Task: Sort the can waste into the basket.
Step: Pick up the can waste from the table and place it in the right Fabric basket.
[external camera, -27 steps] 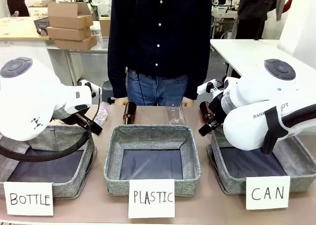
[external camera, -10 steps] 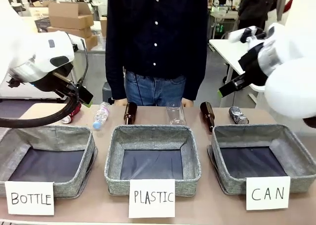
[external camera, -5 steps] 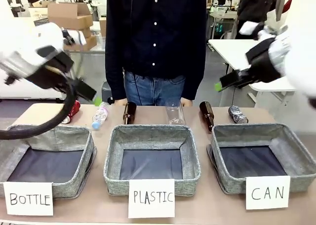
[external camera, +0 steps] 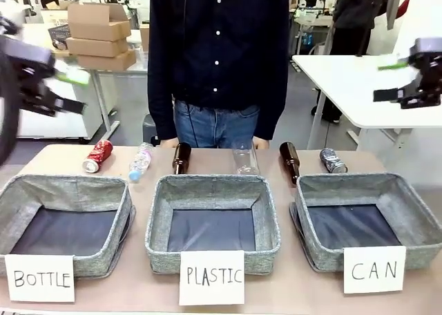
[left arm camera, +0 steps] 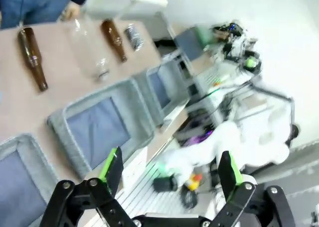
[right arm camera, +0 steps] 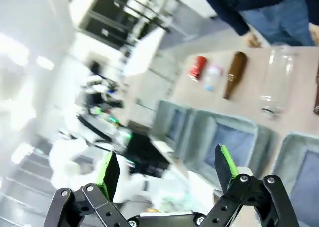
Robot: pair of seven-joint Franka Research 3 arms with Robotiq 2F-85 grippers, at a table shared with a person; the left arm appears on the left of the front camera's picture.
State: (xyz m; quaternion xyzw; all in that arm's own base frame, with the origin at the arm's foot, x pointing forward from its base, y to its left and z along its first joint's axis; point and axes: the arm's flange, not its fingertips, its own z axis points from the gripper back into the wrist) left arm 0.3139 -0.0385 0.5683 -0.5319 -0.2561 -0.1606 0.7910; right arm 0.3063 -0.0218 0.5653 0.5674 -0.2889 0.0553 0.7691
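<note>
Presently the CAN basket (external camera: 366, 222) sits empty at the robot's right. Both cans lie behind the bins: grey can (external camera: 333, 161) near it, red can (external camera: 97, 155) far left. Left gripper (left arm camera: 169, 172) and right gripper (right arm camera: 167, 170) are raised, jaws apart, holding nothing.

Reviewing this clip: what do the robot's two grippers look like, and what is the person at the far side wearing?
Both grippers are black, jointed linkages with bright green pads on two fingers: the left gripper and the right gripper. In the front view they show only as dark, blurred shapes with green strips. The person wears a dark navy button-up shirt with white buttons, long sleeves and blue jeans.
</note>
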